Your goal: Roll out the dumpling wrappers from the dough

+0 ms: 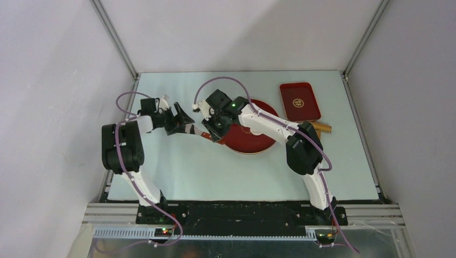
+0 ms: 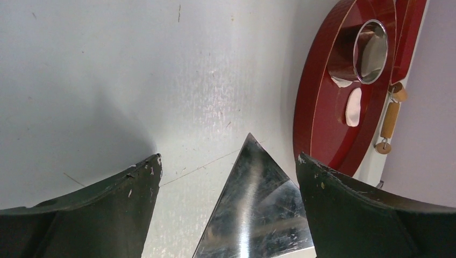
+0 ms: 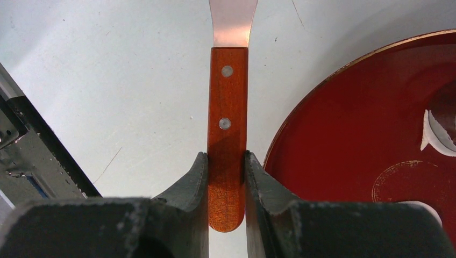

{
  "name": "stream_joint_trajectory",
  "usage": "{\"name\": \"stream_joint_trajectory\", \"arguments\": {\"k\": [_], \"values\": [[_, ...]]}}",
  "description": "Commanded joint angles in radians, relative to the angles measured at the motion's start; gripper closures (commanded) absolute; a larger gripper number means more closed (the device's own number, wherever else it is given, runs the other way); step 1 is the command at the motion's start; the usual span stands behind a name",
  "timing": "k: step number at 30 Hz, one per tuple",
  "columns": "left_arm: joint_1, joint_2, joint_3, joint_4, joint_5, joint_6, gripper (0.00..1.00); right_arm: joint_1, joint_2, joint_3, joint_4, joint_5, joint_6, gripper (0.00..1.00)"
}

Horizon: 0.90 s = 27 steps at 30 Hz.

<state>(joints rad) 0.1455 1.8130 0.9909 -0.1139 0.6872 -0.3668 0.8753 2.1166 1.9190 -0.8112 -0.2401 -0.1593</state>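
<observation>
My right gripper [image 3: 226,156] is shut on the wooden handle [image 3: 227,107] of a metal spatula [image 1: 196,130], just left of the round red plate [image 3: 365,107]. My left gripper [image 2: 228,157] is open, and the spatula's shiny triangular blade [image 2: 263,209] lies between its fingers above the table. On the plate stand a shiny metal ring cutter [image 2: 371,51], a curled scrap of dough [image 2: 340,81] beside it, and a flat white wrapper [image 2: 353,106]. A crescent dough scrap [image 3: 433,137] shows in the right wrist view. In the top view only the right gripper is at the plate's left edge [image 1: 253,141].
A red rectangular tray [image 1: 299,101] lies at the back right. A wooden rolling pin [image 1: 321,128] lies on the table just right of the plate, also in the left wrist view [image 2: 390,119]. Grey walls enclose the table on three sides.
</observation>
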Motion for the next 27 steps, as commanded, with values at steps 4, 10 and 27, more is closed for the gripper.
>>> {"name": "stream_joint_trajectory", "arguments": {"k": [4,10,27], "values": [[-0.001,0.029,0.011,0.012,0.071,-0.035,0.00,0.000,-0.075,0.020,0.004,0.011,-0.023,1.00],[-0.002,0.060,0.021,0.013,0.120,-0.047,0.04,-0.002,-0.085,0.017,0.006,0.013,-0.023,1.00],[0.022,0.073,-0.003,0.108,0.312,-0.116,0.38,-0.024,-0.055,-0.051,0.074,0.035,-0.055,1.00]]}}
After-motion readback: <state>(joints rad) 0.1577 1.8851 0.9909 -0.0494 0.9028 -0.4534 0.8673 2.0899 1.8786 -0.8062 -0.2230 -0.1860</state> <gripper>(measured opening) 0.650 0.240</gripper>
